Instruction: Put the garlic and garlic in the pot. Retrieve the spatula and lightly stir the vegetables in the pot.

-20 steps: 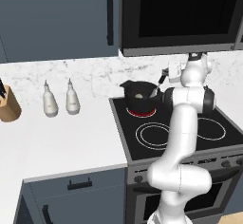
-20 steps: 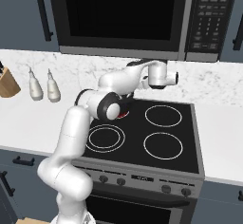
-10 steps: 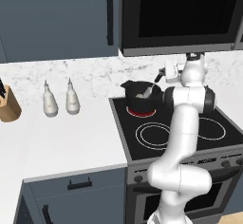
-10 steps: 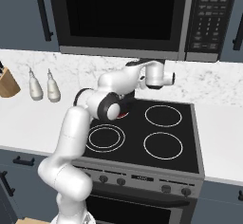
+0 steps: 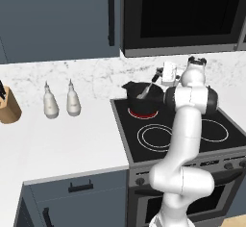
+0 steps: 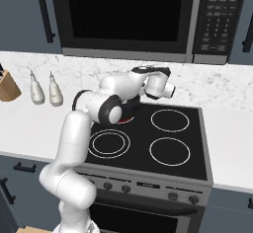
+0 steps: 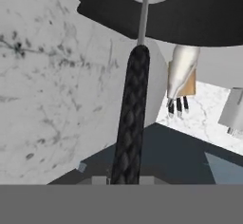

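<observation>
Hand grips the spatula; its head dips into the pot, contents hidden.

Black stove top set into white counter. Pot stands on rear-left burner, which glows red beneath it; the other three burners are bare rings. On the counter against the backsplash: two white bottles side by side, wooden knife block further left.

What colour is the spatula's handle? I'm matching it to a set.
Black, with a woven-looking texture, on the spatula; the hand view shows it best.
</observation>
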